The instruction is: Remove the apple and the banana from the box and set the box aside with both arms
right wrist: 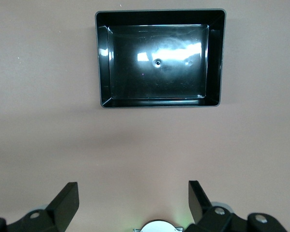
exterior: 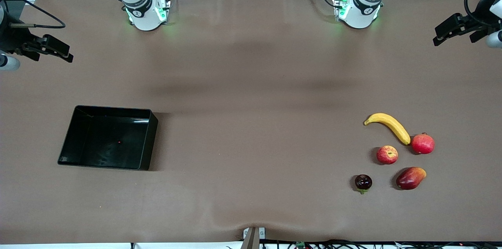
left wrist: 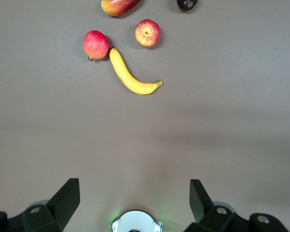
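Note:
The yellow banana [exterior: 388,126] and the small red apple with yellow streaks [exterior: 387,154] lie on the table toward the left arm's end; the apple is nearer the front camera. Both show in the left wrist view, banana [left wrist: 130,75] and apple [left wrist: 147,33]. The black open-top box [exterior: 113,110] stands empty toward the right arm's end and shows in the right wrist view [right wrist: 102,63]. My left gripper [exterior: 451,29] [left wrist: 135,186] is open and empty, raised at its end of the table. My right gripper [exterior: 59,51] [right wrist: 133,188] is open and empty, raised at the other end.
A round red fruit [exterior: 423,143] touches the banana's tip. A red-orange mango [exterior: 410,178] and a dark maroon fruit with a green stem [exterior: 363,182] lie nearer the front camera than the apple. The brown table cover is smooth at its front edge [exterior: 235,225].

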You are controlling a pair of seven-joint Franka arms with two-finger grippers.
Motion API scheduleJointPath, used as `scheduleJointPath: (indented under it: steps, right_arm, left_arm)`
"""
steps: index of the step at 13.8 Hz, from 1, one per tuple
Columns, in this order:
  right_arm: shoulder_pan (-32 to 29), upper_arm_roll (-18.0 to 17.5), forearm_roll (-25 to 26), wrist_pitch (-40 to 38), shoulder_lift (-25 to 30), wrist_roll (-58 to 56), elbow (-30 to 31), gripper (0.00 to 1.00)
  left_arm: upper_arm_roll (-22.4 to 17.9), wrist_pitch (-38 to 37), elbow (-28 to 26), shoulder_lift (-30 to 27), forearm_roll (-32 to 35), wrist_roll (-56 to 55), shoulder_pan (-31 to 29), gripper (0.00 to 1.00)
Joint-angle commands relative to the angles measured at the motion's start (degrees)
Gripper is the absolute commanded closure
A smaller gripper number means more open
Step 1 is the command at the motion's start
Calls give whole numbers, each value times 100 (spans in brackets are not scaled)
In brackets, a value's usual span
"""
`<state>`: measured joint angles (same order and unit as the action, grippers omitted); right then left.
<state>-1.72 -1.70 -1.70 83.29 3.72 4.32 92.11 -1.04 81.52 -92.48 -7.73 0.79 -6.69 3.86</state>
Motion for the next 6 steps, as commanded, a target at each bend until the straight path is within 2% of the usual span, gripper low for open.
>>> scheduleJointPath:
  steps: [1, 6]
  right_arm:
    - [14, 64, -286, -41, 59, 122, 35, 0]
    - [5, 64, -217, -50, 50, 69, 26, 0]
  left_arm:
    - [-27, 75, 72, -10, -70, 63, -16, 0]
    - [-1, 66, 152, 35, -44, 19, 1, 0]
